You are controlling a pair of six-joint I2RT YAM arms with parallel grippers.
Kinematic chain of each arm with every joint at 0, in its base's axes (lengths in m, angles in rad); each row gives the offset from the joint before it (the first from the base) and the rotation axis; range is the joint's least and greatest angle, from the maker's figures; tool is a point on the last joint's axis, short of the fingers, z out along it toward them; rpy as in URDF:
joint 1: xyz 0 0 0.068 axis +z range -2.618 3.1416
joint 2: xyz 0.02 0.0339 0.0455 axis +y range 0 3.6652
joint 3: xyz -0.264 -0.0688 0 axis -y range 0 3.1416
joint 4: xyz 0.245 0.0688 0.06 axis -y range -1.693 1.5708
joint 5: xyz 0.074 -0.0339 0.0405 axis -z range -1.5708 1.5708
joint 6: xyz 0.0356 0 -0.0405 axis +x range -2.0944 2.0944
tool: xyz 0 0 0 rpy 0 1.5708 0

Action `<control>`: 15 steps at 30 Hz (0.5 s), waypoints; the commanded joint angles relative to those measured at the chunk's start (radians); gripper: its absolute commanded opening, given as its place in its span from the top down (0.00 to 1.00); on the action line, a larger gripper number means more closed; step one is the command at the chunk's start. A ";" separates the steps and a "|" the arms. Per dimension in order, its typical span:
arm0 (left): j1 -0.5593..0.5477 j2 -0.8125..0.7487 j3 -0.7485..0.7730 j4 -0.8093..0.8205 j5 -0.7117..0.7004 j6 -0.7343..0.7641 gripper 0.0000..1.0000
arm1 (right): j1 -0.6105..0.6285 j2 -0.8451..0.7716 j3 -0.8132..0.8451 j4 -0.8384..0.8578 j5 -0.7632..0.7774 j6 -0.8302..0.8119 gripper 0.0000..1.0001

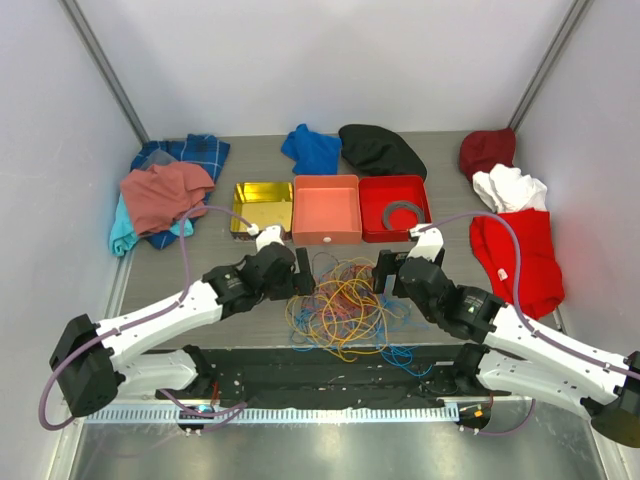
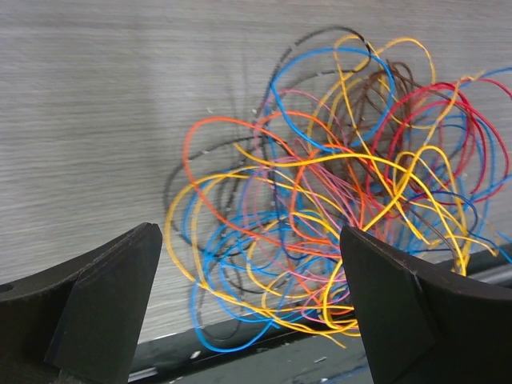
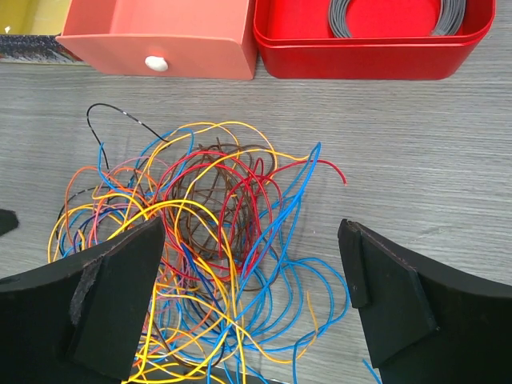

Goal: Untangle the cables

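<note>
The cables (image 1: 345, 305) lie in one tangled heap of orange, yellow, blue, red and dark strands near the table's front edge, between the two arms. My left gripper (image 1: 303, 272) stands open at the heap's upper left; in its wrist view the cables (image 2: 336, 192) spread beyond its black fingers (image 2: 112, 308), nothing between them. My right gripper (image 1: 386, 272) is open at the heap's upper right; its view shows the cables (image 3: 208, 240) below and left of the wide gap, with its fingers (image 3: 120, 300) over yellow and blue loops.
Behind the heap stand a gold tin (image 1: 262, 207), a salmon drawer box (image 1: 326, 209) and a red tray (image 1: 394, 207) holding a grey coiled ring (image 1: 403, 212). Clothes lie at the back left (image 1: 165, 190), back centre (image 1: 350, 148) and right (image 1: 515, 225). A dark strip (image 1: 330, 365) edges the front.
</note>
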 commanded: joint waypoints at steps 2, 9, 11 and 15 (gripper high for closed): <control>-0.005 -0.030 -0.112 0.246 0.135 -0.072 0.01 | 0.001 -0.016 -0.001 0.002 0.010 0.014 0.00; -0.006 -0.018 -0.211 0.445 0.187 -0.142 0.11 | 0.001 -0.014 -0.008 -0.001 0.007 0.028 0.00; -0.006 -0.018 -0.211 0.459 0.184 -0.137 0.14 | 0.003 -0.015 -0.011 -0.004 0.006 0.031 0.00; -0.005 -0.038 -0.209 0.481 0.179 -0.126 0.19 | 0.001 -0.016 -0.010 -0.007 0.007 0.031 0.00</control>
